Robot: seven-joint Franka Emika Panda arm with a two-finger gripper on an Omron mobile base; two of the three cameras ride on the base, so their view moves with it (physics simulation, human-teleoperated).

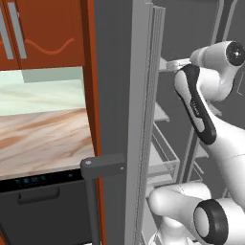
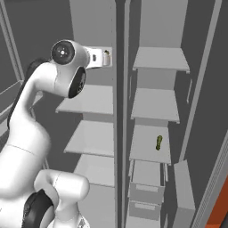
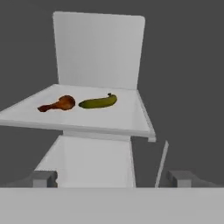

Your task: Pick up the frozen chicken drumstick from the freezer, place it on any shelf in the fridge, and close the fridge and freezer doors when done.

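The jaws stand wide and hold nothing; in the hand view the 2 fingertips (image 3: 43, 178) rise far apart at 6 o'clock, with only air between them. The drumstick (image 3: 59, 104) lies flat on a pale shelf (image 3: 109, 120) ahead of the hand, just beside a green pickle (image 3: 98, 102) and at 9 o'clock of it. I cannot tell if the 2 touch. Nothing supports the drumstick but the shelf, so I judge that it is set down there and not carried.

From the right base view, the arm (image 2: 40, 89) reaches high into the fridge (image 2: 91, 100), the compartment at 9 o'clock of the middle wall, at the level of an upper shelf. The freezer (image 2: 156, 104), at 3 o'clock of that wall, has 1 other pickle (image 2: 159, 142) on its 3rd shelf and no drumstick there. For this reason I believe the shelf before the hand belongs to the fridge, and the placing step looks finished.

The fridge door (image 1: 112, 86) is seen edge-on and open, and the freezer door (image 2: 202, 147) appears open too. Closing both is probably what remains. The arm must first leave the compartment, otherwise the door would hit it.
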